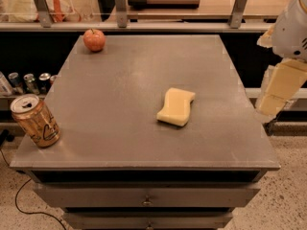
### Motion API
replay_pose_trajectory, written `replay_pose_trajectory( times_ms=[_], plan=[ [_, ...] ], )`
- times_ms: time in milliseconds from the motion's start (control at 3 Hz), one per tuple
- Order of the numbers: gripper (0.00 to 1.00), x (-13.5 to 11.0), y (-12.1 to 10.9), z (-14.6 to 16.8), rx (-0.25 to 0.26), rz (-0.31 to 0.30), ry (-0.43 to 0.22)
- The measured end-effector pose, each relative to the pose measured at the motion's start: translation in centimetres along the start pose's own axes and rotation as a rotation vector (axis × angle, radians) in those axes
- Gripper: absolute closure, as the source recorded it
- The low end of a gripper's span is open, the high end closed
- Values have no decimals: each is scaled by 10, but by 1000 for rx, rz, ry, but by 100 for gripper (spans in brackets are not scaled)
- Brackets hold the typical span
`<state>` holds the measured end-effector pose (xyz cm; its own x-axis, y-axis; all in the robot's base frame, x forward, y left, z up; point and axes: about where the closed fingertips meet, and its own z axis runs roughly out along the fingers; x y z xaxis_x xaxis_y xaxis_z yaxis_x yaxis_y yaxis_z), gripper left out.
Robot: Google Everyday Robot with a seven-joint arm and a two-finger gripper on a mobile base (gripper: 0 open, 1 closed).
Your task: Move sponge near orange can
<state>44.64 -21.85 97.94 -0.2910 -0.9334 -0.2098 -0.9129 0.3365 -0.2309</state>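
Observation:
The pale yellow sponge (176, 107) lies flat on the grey table top (124, 80), right of centre. The orange can (36, 121) stands at the table's front left corner, leaning slightly, with its silver top showing. My gripper (274, 102) hangs at the right edge of the view, just beyond the table's right side. It is to the right of the sponge and apart from it, and it holds nothing that I can see. The sponge and the can are far apart, about half the table's width.
A red apple (94, 40) sits at the table's back left corner. Several small silver cans (29, 82) stand on a lower shelf to the left. A counter with metal posts (120, 6) runs behind the table. Drawers (146, 198) are below the front edge.

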Motion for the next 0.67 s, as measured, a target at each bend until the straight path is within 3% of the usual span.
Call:
replay_pose_trajectory(
  times_ms=[333, 667],
  plan=[
    [0, -21, -12, 19, -17, 95, 45],
    [0, -53, -15, 40, 5, 171, 100]
  ],
)
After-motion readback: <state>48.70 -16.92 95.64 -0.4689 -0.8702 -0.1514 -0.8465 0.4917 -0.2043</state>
